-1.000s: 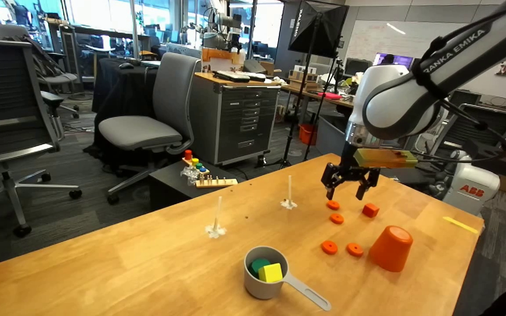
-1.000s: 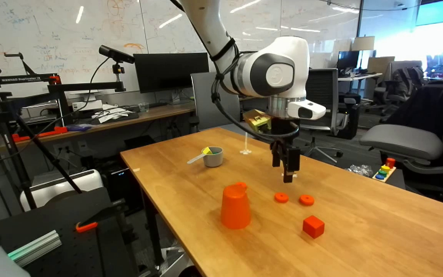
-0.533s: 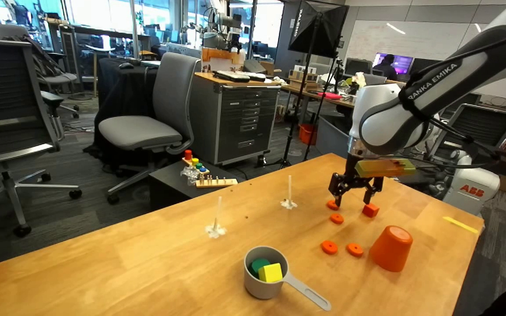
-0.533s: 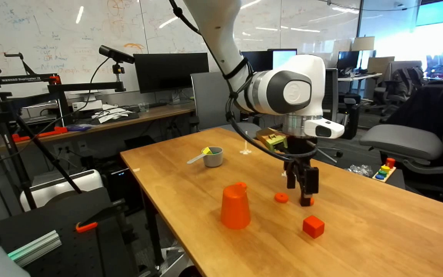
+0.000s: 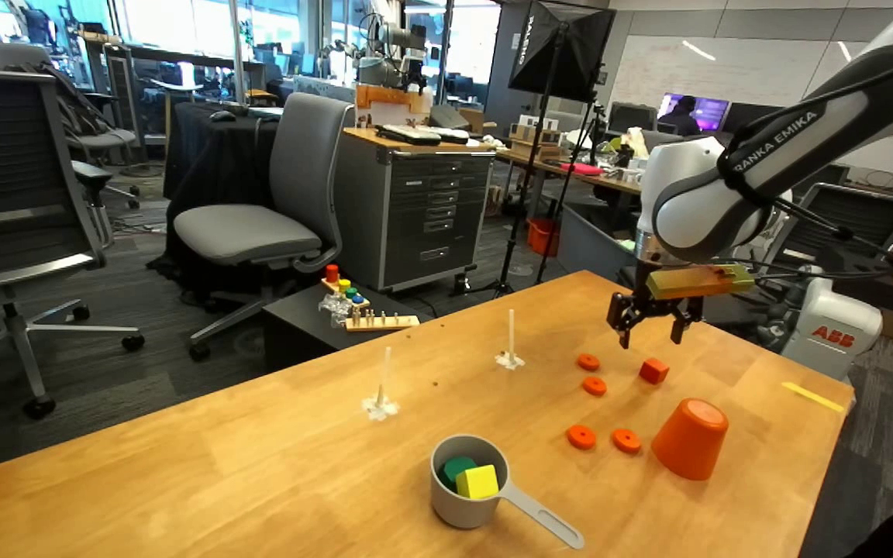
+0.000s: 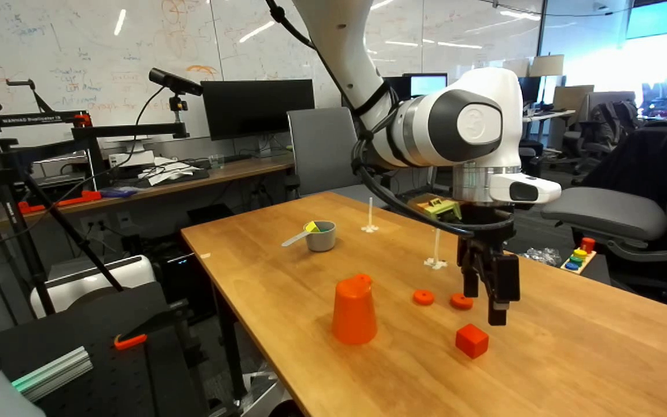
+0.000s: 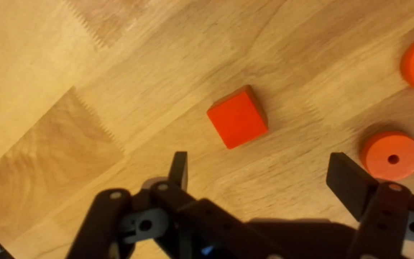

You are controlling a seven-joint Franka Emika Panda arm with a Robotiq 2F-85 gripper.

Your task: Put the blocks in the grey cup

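Gripper [image 7: 259, 165] is hovering with parted fingers, holding nothing, above the red block [image 7: 238, 119].
Lying below the fingertips and apart from them, the block is looking light, stiff and perhaps slick; opposite side faces are likely offering the best hold, though sitting askew to the jaws, so the wrist is probably needing a small turn. One finger is overlapping an orange disc [image 7: 390, 145] in the wrist view, a likely snag; under its twin, bare table [image 7: 149, 136] is showing, its edges running apart from the block. Well away from the gripper, the grey cup [image 5: 454, 511] is standing upright; the carry is likely needing height between the upturned orange cup [image 5: 691, 442] and upright sticks [image 5: 512, 333].
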